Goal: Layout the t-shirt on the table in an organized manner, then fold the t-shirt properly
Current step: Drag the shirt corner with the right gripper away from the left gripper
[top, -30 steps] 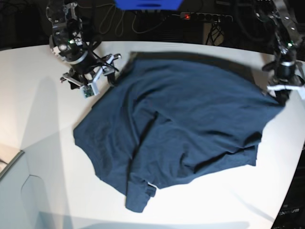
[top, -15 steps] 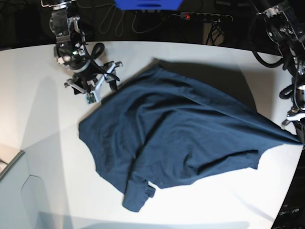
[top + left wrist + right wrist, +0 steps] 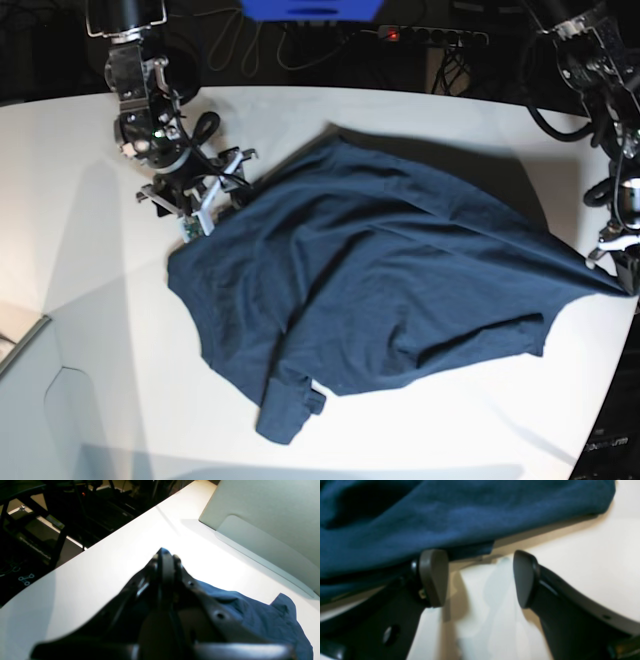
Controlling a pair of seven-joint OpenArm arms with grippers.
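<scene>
Compared with a second ago, your t-shirt [image 3: 380, 270] no longer lies square along the far edge: its top hem has collapsed into a peak at upper centre of the base view, and the cloth now stretches in a taut point toward the right edge of the frame. The left tool [image 3: 628, 275] has lifted higher at that right edge, and the right tool [image 3: 215, 190] has shifted slightly down toward the shirt's upper-left edge.

Your left tool is pressed shut, pinching the shirt's stretched corner at the right edge of the frame. Your right tool stands wide apart with nothing between its fingers [image 3: 433, 577]; the shirt's hem lies just beyond their tips, touching the left one in the right wrist view. The shirt lies rumpled across the middle of the bench [image 3: 90, 300].
</scene>
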